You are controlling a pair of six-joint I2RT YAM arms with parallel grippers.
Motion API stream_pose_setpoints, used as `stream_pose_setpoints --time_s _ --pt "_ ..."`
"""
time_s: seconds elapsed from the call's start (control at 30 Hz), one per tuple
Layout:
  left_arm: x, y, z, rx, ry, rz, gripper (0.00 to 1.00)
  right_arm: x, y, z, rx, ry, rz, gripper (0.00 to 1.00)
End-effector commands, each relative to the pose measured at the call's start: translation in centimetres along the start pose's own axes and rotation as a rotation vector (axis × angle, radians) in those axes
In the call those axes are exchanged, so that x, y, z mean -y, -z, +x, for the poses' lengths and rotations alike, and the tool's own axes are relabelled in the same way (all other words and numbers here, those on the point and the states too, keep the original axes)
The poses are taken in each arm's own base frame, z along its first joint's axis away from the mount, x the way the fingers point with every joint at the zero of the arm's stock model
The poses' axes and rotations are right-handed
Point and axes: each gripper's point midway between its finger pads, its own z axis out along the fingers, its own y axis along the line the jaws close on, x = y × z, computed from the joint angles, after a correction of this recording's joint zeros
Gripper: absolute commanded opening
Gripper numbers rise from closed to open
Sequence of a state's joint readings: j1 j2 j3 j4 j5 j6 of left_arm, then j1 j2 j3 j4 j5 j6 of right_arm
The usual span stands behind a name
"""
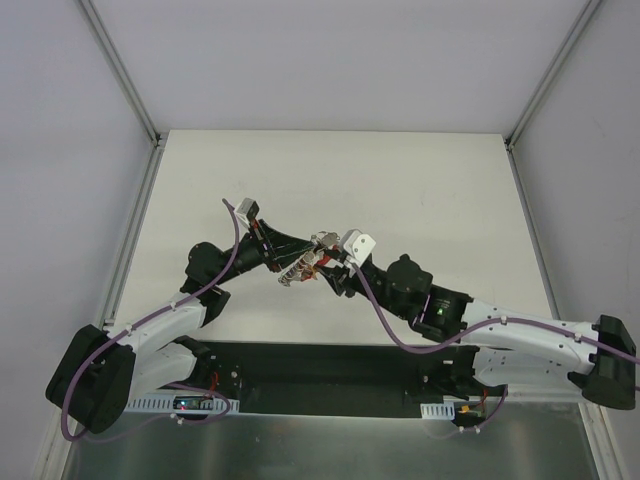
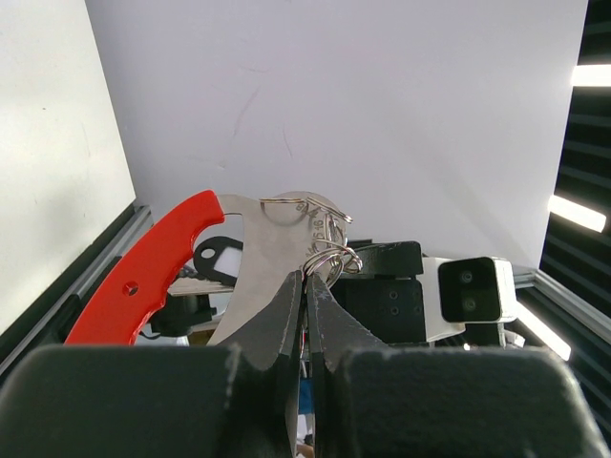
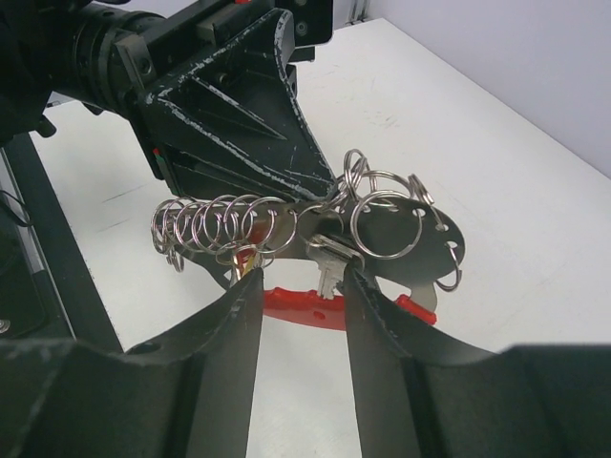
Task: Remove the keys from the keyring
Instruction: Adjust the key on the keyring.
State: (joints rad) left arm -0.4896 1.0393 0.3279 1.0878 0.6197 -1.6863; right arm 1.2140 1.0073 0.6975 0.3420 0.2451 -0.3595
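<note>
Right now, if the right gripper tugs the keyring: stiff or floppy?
Probably floppy: the keyring is a chain of separate linked loops, pinched only at one spot by the left gripper. Likely slippery: thin shiny wire.

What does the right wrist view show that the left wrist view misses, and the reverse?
Only the right wrist view: a chain of small split rings, and a silvery key between the parted fingers of the right gripper. Only the left wrist view: the right arm's white camera, facing back. Both: the left gripper pinched shut on the keyring, the red plastic piece and the silver plate.
</note>
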Motion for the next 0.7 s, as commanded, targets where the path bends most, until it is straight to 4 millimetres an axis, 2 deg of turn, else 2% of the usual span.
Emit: stream_pose_setpoints --time_s 0.0,0.17,0.4,0.67 --pt "2.6 0.3 0.4 -0.002 -0.051 0.093 0.00 0.7 0.8 -3.6 0.097 0.008 0.012 0.42" --pt "2.6 0.4 0.4 -0.003 -0.056 0.092 0.00 -0.2 1.6 -3.5 0.100 0.041 -0.054 0.35" --pt "3.1 0.3 0.5 -0.006 -0.068 0.102 0.00 0.3 1.3 -2.6 0.078 0.081 -0.031 0.41" --pt "3.1 0.4 0.6 -0.008 -0.070 0.096 0.00 -0.1 0.1 -2.9 0.079 0.099 -0.056 0.44"
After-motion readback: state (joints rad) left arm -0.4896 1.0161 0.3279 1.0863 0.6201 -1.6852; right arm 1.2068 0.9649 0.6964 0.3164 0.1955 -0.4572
